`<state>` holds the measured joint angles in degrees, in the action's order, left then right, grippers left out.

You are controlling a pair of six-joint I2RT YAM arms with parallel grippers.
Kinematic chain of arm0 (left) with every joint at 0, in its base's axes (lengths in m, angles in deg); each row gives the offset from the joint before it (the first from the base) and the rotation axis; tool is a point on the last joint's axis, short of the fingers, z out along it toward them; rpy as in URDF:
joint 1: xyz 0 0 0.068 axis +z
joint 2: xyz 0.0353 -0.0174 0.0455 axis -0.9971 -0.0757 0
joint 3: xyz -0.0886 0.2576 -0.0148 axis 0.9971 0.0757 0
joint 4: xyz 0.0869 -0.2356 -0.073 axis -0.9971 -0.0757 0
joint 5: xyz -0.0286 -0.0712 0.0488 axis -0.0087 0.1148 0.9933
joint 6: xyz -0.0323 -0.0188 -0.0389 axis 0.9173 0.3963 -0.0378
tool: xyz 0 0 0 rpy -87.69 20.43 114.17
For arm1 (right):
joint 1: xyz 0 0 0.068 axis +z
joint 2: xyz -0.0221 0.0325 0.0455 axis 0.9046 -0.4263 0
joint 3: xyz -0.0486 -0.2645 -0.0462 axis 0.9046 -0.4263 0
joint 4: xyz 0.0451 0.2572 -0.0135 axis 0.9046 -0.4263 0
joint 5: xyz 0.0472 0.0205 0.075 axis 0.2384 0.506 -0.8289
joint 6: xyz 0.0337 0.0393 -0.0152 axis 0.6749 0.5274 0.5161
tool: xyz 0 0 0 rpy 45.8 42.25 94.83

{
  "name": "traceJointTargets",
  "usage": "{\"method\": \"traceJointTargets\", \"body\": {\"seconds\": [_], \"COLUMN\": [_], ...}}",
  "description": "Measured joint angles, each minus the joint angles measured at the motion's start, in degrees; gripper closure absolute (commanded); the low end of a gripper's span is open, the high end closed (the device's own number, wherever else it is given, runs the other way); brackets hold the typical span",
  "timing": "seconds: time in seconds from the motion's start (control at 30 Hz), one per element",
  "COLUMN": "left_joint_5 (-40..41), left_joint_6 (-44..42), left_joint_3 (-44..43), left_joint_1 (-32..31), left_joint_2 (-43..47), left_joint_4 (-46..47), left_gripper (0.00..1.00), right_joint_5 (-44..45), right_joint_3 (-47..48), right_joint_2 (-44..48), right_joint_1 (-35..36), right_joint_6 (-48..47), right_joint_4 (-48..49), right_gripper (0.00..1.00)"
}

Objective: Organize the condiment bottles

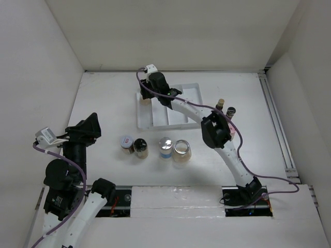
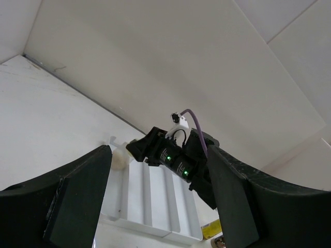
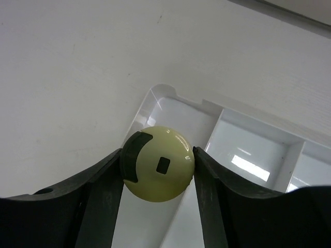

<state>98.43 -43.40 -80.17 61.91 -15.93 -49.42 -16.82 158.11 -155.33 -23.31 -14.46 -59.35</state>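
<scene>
Bottle handling here comes down to the cap. The right tool (image 3: 159, 157) is pinching the cream-capped bottle (image 3: 165, 181) by its round lid, one finger on each side. It holds it directly over the corner of the leftmost compartment of the white tray (image 3: 248, 137). Only the lid shows from above, so I cannot tell whether the base rests on the tray floor.

The lid looks smooth and domed, so I judge it slippery and apt to twist between flat fingers. The body below is probably glass: stiff, light, and breakable if dropped or knocked against the tray wall. A hold across the widest part of the lid, or lower on the neck, seems safest, with a straight descent.

The left tool (image 2: 159, 151) is spread with nothing between its fingers, raised at the left side of the table (image 1: 103, 98), well apart from the tray. A row of small jars stands near the tray's front edge, among them the silver-capped jar (image 1: 165, 146). Slim bottles, such as the yellow-capped bottle (image 1: 221, 103), stand just right of the tray.
</scene>
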Motion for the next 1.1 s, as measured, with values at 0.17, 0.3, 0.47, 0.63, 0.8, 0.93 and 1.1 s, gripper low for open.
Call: {"method": "traceJointTargets", "body": {"seconds": [0.17,0.3,0.47,0.63,0.8,0.93,1.1], "left_joint_5": [-0.2,-0.4,-0.6,-0.9,-1.0,-1.3,-1.9], "left_joint_6": [0.0,0.0,-0.1,-0.2,-0.2,-0.2,-0.3], "left_joint_3": [0.0,0.0,0.0,0.0,0.0,0.0,0.0], "left_joint_1": [0.0,0.0,0.0,0.0,0.0,0.0,0.0], "left_joint_2": [0.0,0.0,0.0,0.0,0.0,0.0,0.0], "left_joint_4": [0.0,0.0,0.0,0.0,0.0,0.0,0.0], "left_gripper": [0.29,0.29,0.29,0.29,0.29,0.29,0.29], "right_joint_5": [-0.1,-0.1,0.1,-0.2,-1.4,-2.5,-2.7], "right_joint_3": [0.0,-3.1,-16.8,-35.0,-48.6,-54.2,-55.8], "right_joint_2": [0.0,3.1,17.3,37.3,49.2,49.5,47.3], "right_joint_1": [0.3,0.9,2.5,7.1,14.9,20.3,23.3], "right_joint_6": [0.1,-0.1,-2.0,-3.1,-3.6,-4.7,-6.3], "right_joint_4": [0.0,0.0,1.8,7.5,10.9,8.9,3.8], "right_gripper": [0.25,0.18,0.17,0.23,0.19,0.13,0.13]}}
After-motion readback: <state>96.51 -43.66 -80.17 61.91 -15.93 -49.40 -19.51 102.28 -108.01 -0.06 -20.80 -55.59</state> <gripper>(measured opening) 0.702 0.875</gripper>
